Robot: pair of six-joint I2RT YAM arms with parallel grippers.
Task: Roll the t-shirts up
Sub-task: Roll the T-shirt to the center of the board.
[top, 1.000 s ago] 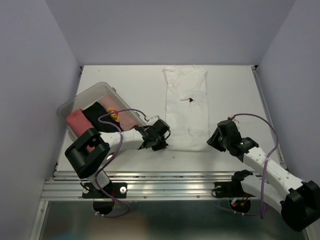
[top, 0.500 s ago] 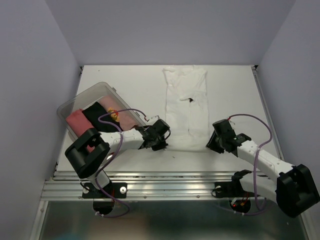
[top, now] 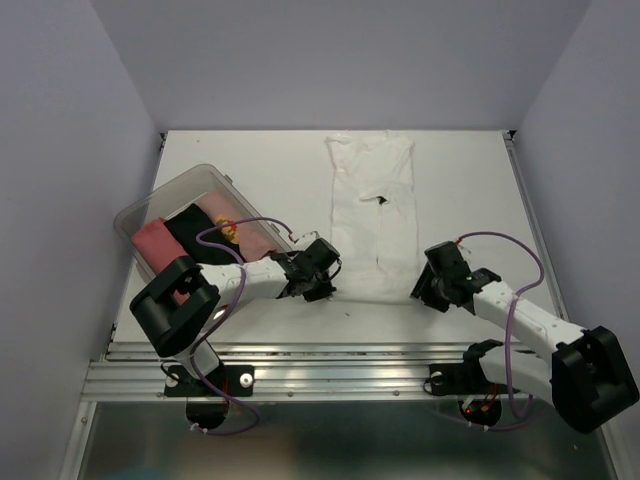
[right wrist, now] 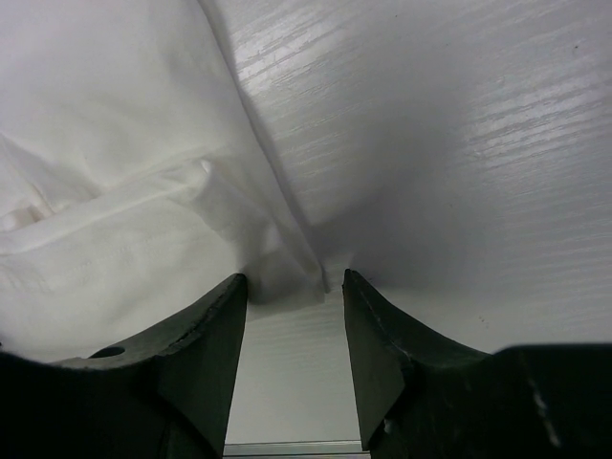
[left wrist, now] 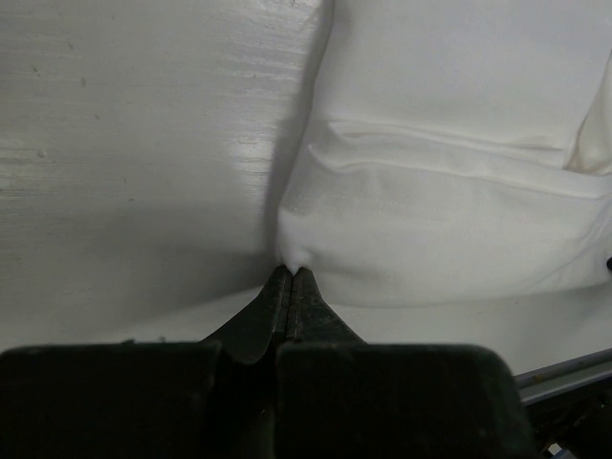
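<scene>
Near the left edge of the table (top: 260, 170), a clear plastic tub (top: 190, 185), set askew. Inside, side by side: a salmon-pink t-shirt (top: 152, 240) at the left end, a black t-shirt (top: 195, 235) in the middle, a pale t-shirt with red-yellow print (top: 245, 235) at the right end.

Just right of the tub, close to the near edge, the left gripper (top: 325, 272), low on the table. Pressed together (left wrist: 291, 273) on the near-left corner of the white t-shirt (left wrist: 430, 220), with a small nub of cloth pinched at the fingertips and the hem puckered around it.

Right of centre, the white t-shirt (top: 372, 215) itself, folded into a long narrow strip. Runs from the far edge of the table toward the near edge, lying flat, with a small dark neck label (top: 381, 200) showing about midway along.

At the strip's near-right corner, the right gripper (top: 425, 285), also low on the table. Spread apart (right wrist: 292, 287), with the crumpled corner of the white cloth (right wrist: 115, 191) lying between the fingertips, against the left finger (right wrist: 206, 354) and not clamped. Bare table (right wrist: 459, 143) to the right of that corner.
</scene>
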